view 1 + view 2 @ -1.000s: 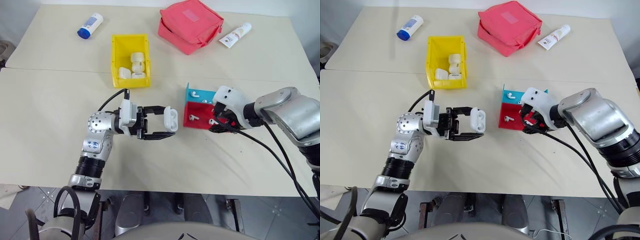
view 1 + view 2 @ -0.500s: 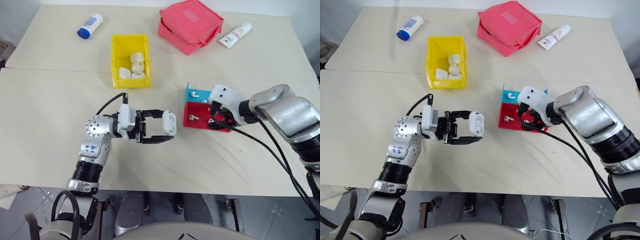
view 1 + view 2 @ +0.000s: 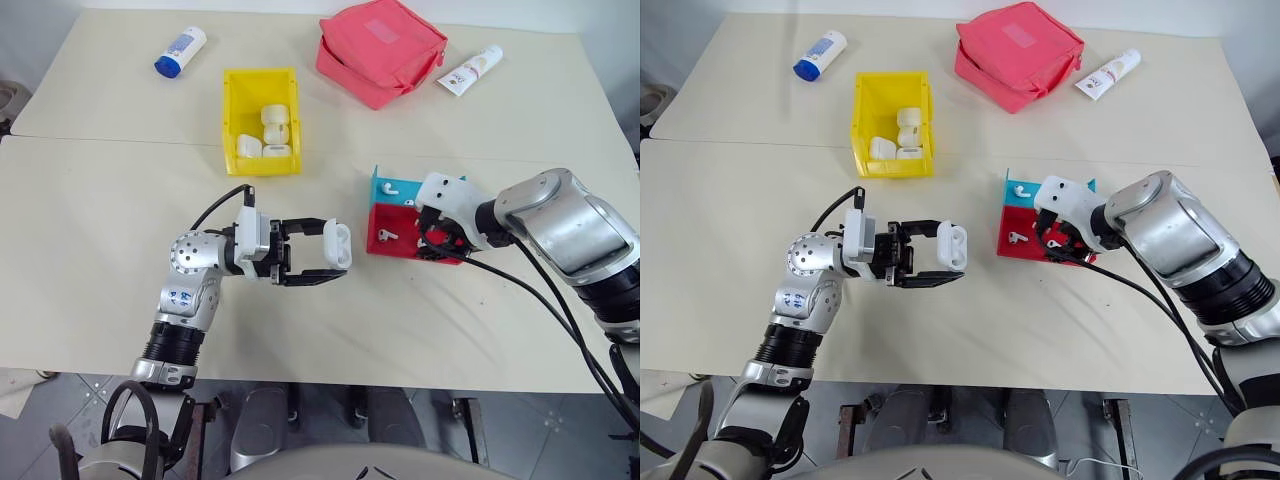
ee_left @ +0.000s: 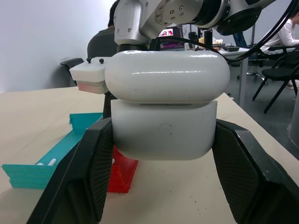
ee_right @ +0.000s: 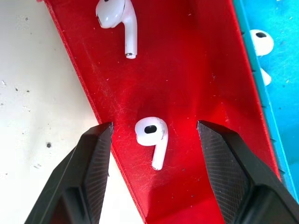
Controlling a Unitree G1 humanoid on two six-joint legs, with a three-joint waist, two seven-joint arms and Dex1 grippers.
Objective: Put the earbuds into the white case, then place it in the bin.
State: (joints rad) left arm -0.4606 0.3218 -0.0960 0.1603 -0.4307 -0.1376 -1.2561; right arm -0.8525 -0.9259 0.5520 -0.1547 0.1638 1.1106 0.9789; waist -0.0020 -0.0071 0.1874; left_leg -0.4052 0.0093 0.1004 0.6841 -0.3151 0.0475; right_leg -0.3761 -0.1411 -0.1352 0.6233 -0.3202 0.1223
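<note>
Red tray (image 5: 187, 93) (two earbuds (image 5: 152, 140))

The case (image 4: 166, 105) is smooth, glossy white plastic that catches the light. The earbuds (image 5: 152, 136) have the same shiny white finish. The red tray (image 5: 187, 93) is plastic, finely scratched and specked, with a ridged edge; the blue tray (image 4: 44, 158) is ribbed plastic too. The pincer fingers (image 5: 96, 172) are matt black with a fine grainy texture. The worktop (image 3: 90, 260) is matt beige. The bin (image 3: 245, 95) is smooth yellow plastic. The red pouch (image 3: 380, 50) looks like cloth.
</note>
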